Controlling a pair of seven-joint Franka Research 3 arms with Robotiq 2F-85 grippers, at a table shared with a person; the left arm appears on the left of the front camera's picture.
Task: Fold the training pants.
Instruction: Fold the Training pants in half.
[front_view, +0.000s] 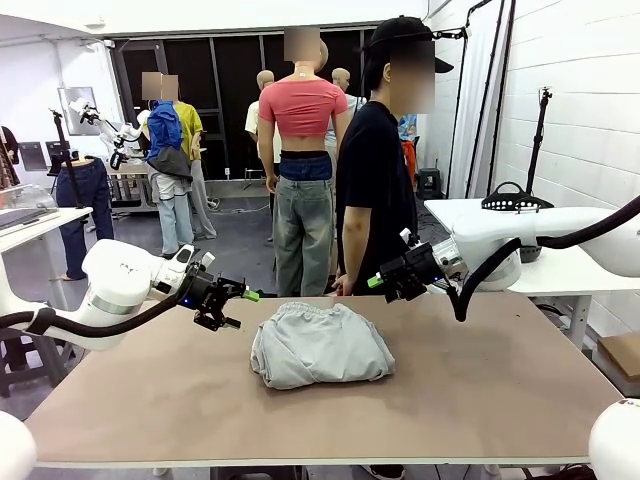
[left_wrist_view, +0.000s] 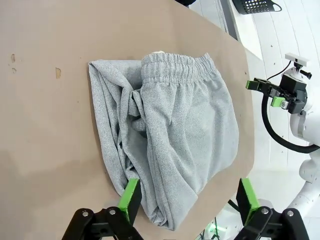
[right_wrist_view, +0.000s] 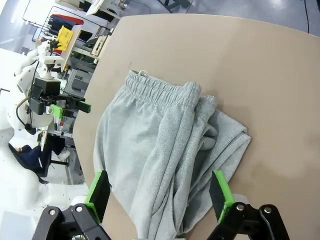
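**Pants bunched mid-bench, both arms hanging back with jaws wide**

Start at the left. Your left gripper (front_view: 243, 295) hovers above the bench (front_view: 480, 370) at about nine o'clock from the training pants (front_view: 320, 345), near them but not touching. Its jaws stand wide apart and hold nothing; in its own wrist view the green pads (left_wrist_view: 131, 199) frame the near edge of the cloth from above.

In the middle, the training pants lie as a rounded, half-folded bundle at the centre of the bench. The gathered waistband (front_view: 312, 309) sits at twelve o'clock, toward the person (front_view: 375, 170) standing at the far edge; the bulk of the cloth falls toward six o'clock. As bundled, the long axis runs roughly nine to three, though the heap is nearly as deep as it is wide. The left wrist view shows loose folds crumpled along one side (left_wrist_view: 125, 125), so the layers are not lying flat.

At the right, your right gripper (front_view: 378, 281) hangs at about two o'clock from the pants, clear of them, jaws spread and empty.

Watch those crumpled layers. I judge that a pinch there could catch only the top layer, and the fold would drag open or skew. A pinch taken too deep could scrape the bench. Uneven lifts between the two arms would likely twist the bundle.
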